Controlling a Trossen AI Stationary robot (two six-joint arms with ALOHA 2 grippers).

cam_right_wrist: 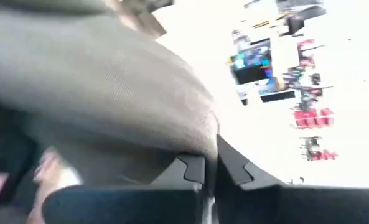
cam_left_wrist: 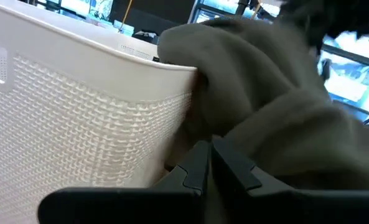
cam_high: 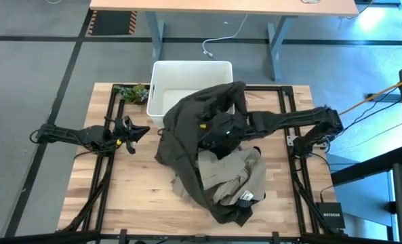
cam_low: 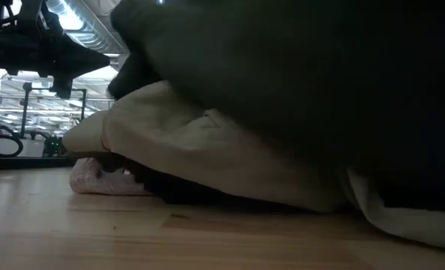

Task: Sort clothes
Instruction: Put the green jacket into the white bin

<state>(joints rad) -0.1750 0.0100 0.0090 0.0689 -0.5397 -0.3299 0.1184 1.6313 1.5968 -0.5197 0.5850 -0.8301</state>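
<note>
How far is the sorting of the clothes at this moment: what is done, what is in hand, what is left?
Done: little. The large dark olive garment hangs from the right gripper, partly over the white rectangular plastic bin. In hand: the right gripper is shut over the pile, at the olive fabric. The left gripper waits shut beside the bin. Left: the beige-khaki garment and the light pink garment on the wooden table.

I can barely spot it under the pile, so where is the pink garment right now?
In the low view the pink garment lies on the table, peeking out at the left edge of the pile, tucked beneath the beige garment.
</note>
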